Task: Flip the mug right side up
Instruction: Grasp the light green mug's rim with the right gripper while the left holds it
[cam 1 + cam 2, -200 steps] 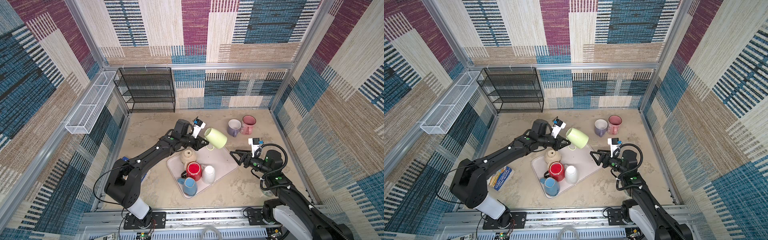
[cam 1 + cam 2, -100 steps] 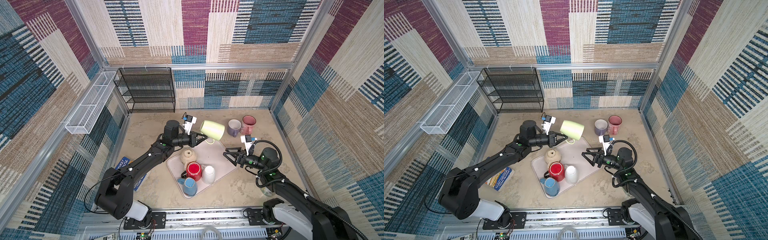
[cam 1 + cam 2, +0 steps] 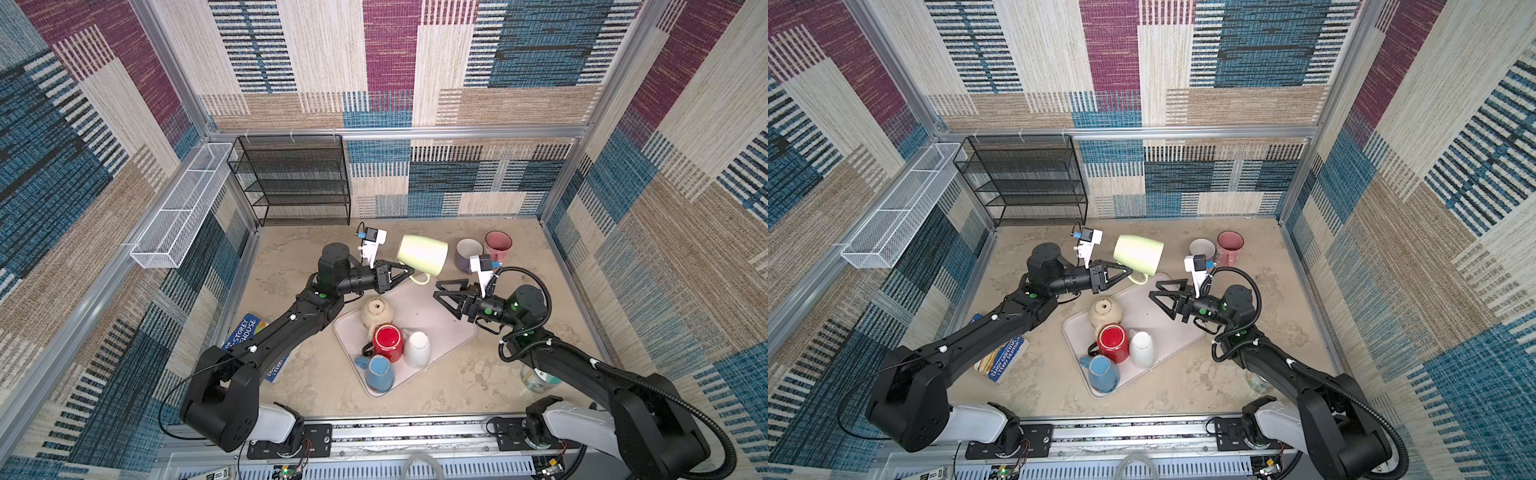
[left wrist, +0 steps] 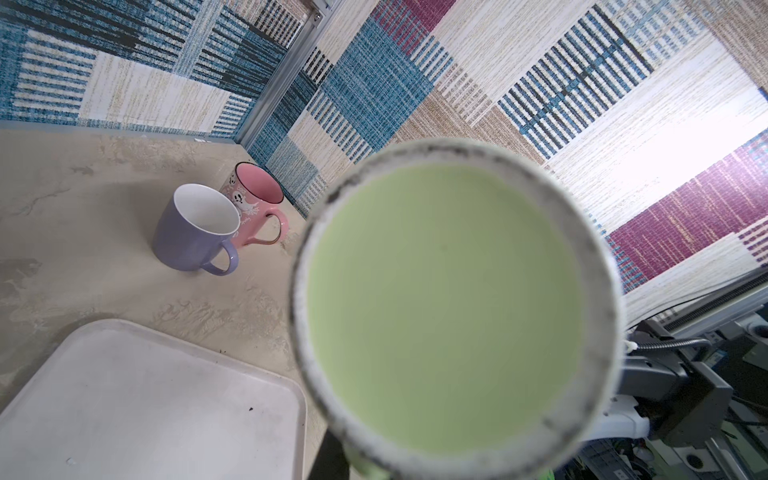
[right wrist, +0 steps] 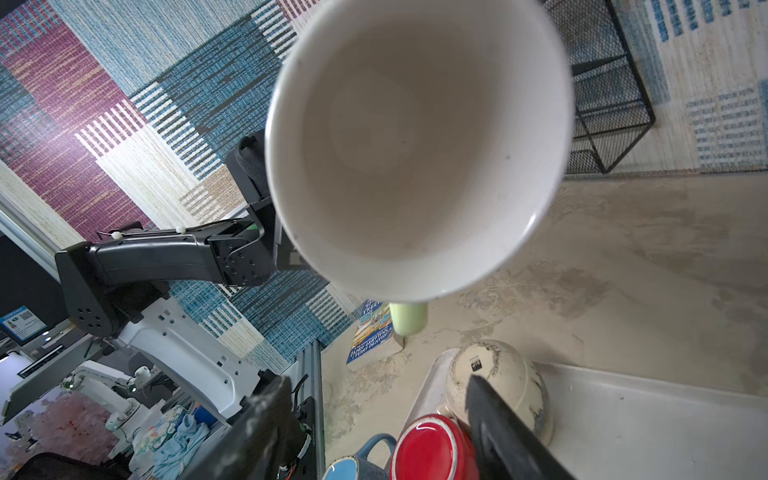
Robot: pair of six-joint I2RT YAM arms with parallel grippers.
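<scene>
In both top views the left gripper (image 3: pixel 409 272) clamps the green mug (image 3: pixel 422 254) by its handle, sideways in the air near the purple mug (image 3: pixel 467 253); the right gripper (image 3: pixel 436 290), jaws wide and empty, is over the tray (image 3: pixel 453 328); left wrist: the mug's base blocks most of the view; right wrist: its mouth faces the camera, with the cream pot (image 5: pixel 498 382) upturned on the tray.

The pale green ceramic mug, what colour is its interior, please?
The mug is white inside; right wrist view.

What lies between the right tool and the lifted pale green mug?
Nothing solid: in a top view only a bare corner of the tray lies below the gap between the right tool and the pale green mug.
</scene>
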